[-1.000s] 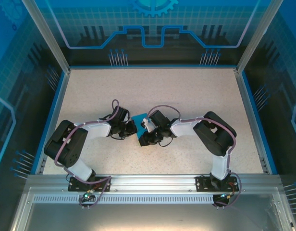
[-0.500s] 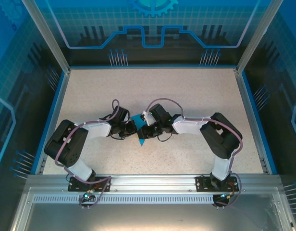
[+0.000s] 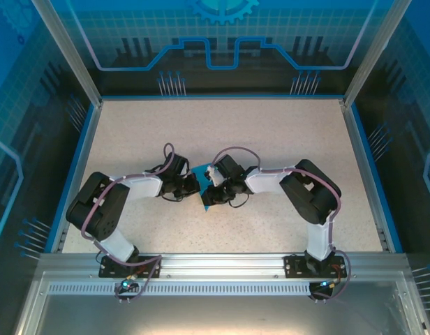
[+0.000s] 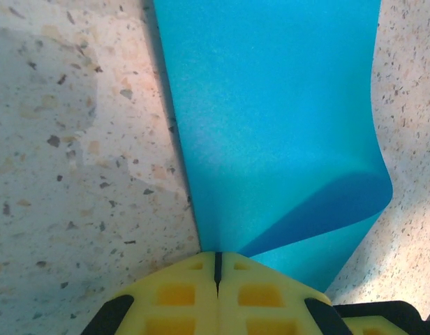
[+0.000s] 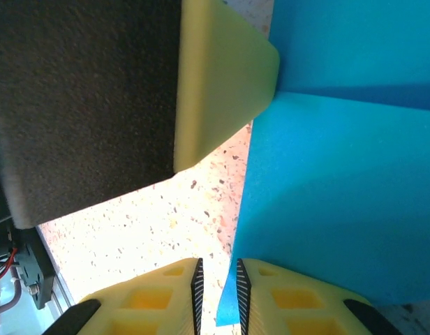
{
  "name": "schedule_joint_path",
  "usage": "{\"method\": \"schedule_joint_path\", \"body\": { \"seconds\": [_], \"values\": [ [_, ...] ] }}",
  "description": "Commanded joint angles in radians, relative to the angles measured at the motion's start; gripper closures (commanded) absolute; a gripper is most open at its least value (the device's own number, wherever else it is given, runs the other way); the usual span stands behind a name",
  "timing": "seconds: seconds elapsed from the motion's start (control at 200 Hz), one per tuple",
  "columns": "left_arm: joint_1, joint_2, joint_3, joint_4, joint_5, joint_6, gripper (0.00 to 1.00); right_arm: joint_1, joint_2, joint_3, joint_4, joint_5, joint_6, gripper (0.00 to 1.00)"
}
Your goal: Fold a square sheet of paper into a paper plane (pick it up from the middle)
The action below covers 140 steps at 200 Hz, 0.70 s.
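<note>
Clamping teal paper [image 4: 271, 139], left end effector [image 4: 216, 262], right end effector [image 5: 216, 269], speckled table [image 3: 271, 132], blue walls [image 3: 222, 42]

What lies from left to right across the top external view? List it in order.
left arm → left pincer → sheet of paper → right pincer → right arm

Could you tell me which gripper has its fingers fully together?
The left gripper: its yellow fingers meet on the teal paper, while the right gripper shows a narrow slit.
</note>
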Motion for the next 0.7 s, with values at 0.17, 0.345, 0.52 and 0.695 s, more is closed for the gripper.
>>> {"method": "schedule_joint_path", "body": {
  "seconds": [0.17,0.345,0.52,0.695],
  "values": [
    [0.000,0.032,0.027,-0.033,-0.034,0.033,1.00,0.003,0.026,-0.026,-0.012,0.049,0.054,0.78],
    [-0.002,0.031,0.036,-0.034,-0.030,0.040,1.00,0.002,0.016,-0.046,0.025,0.027,0.071,0.77],
    [-0.004,0.033,0.041,-0.043,-0.031,0.045,1.00,0.000,-0.052,-0.050,0.054,-0.018,0.077,0.76],
    [-0.005,0.038,0.037,-0.044,-0.036,0.042,1.00,0.013,-0.077,-0.048,0.024,-0.028,0.065,0.77]
  ]
}}
